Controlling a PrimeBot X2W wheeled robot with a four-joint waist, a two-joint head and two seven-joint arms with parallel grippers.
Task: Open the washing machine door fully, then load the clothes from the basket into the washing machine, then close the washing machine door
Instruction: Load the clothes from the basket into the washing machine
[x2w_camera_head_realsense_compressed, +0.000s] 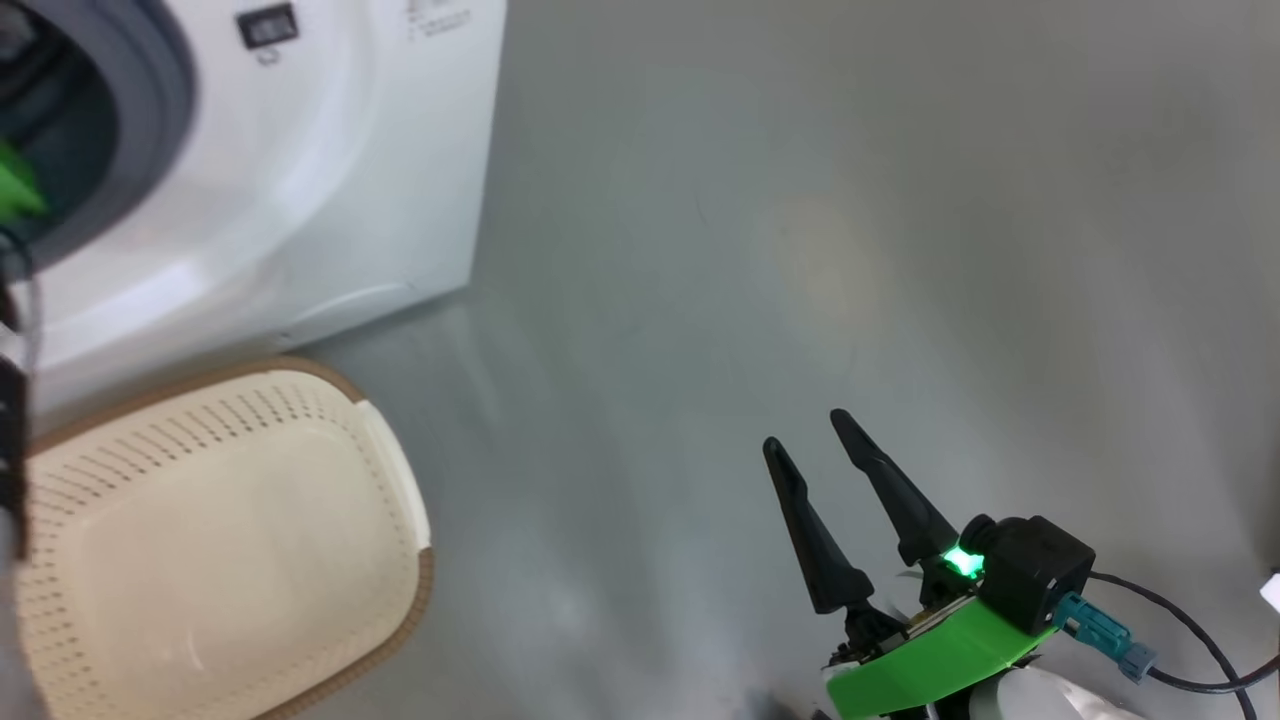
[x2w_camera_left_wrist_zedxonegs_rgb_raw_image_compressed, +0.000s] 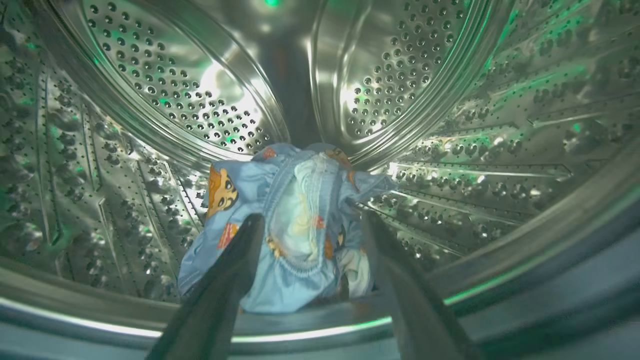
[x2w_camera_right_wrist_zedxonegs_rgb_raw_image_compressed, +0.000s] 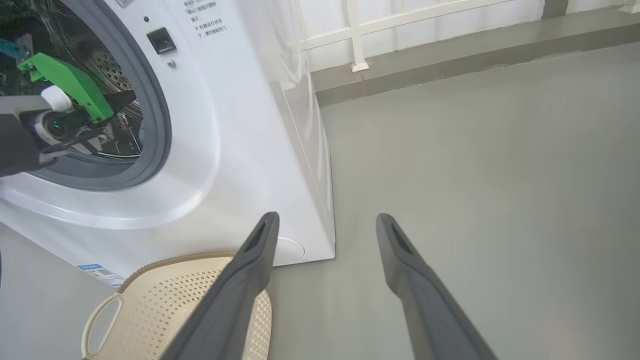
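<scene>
We see a smooth grey floor (x2w_camera_right_wrist_zedxonegs_rgb_raw_image_compressed: 475, 165) with a soft, matt sheen, and in the head view a faint warm patch of light (x2w_camera_head_realsense_compressed: 820, 265) lies on it toward two o'clock. In the right wrist view, from twelve to two o'clock, a darker grey raised ledge (x2w_camera_right_wrist_zedxonegs_rgb_raw_image_compressed: 450, 57) borders the floor. At twelve o'clock a white barred frame (x2w_camera_right_wrist_zedxonegs_rgb_raw_image_compressed: 356, 35) stands on it before a pale, bright surface (x2w_camera_right_wrist_zedxonegs_rgb_raw_image_compressed: 450, 7).

The left gripper (x2w_camera_left_wrist_zedxonegs_rgb_raw_image_compressed: 311, 217), two long dark tapered fingers, has its jaws spread wide, tips pointing toward twelve o'clock in its wrist view. The right gripper (x2w_camera_head_realsense_compressed: 808, 430), dark-fingered on a green plastic wrist bracket (x2w_camera_head_realsense_compressed: 920, 665), sits at five o'clock in the head view, fingers parted and empty, aimed toward eleven o'clock.
</scene>
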